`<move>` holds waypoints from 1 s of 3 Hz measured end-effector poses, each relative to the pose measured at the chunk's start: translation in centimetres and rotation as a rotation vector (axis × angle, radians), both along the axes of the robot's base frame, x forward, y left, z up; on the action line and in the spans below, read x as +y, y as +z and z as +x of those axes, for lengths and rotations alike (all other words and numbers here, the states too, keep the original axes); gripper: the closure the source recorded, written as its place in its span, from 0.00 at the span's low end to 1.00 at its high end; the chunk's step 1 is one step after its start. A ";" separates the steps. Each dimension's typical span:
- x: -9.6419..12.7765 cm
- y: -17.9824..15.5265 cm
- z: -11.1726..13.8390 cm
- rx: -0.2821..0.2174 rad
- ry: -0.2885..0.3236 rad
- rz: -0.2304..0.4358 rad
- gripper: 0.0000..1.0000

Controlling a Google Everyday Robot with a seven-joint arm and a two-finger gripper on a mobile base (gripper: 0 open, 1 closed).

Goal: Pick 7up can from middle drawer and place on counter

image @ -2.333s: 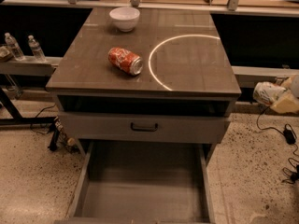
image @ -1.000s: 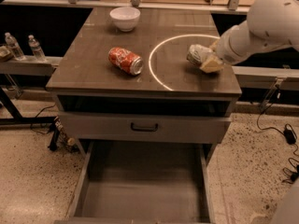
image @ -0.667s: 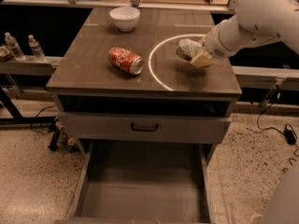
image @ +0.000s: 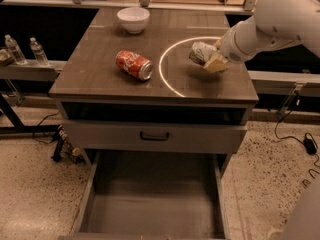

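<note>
The 7up can (image: 200, 51), pale green and white, lies tilted in my gripper (image: 212, 60) just above the counter (image: 100, 69), inside the white circle line on its right half. The gripper is opening around the can, and its white arm comes in from the upper right. I cannot tell whether the can touches the wood. The middle drawer (image: 155, 204) is pulled out at the bottom of the view, and its plain grey floor shows nothing on it.
A red-orange can (image: 133, 64) lies on its side left of the circle. A white bowl (image: 133, 19) stands at the counter's back. A shut drawer front with a dark handle (image: 154, 135) is above the open drawer. Water bottles (image: 13, 49) stand on the left ledge.
My gripper has carried the 7up can from beside the cabinet's right side up and leftward over the counter, into the white circle. The red-orange can and bowl have not moved.
</note>
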State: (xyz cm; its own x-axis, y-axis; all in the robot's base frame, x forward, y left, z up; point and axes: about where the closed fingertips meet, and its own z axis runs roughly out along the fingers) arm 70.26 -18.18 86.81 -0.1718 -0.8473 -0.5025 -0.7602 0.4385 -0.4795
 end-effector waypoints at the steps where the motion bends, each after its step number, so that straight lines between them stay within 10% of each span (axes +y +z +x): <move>1: 1.3 0.0 -0.4 0.015 0.019 0.022 0.27; 3: 4.8 0.6 -0.8 0.056 0.095 0.045 0.00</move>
State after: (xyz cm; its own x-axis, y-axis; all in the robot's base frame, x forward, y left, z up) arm 69.50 -13.39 87.36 -0.1206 -0.8382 -0.5318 -0.8247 0.3828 -0.4163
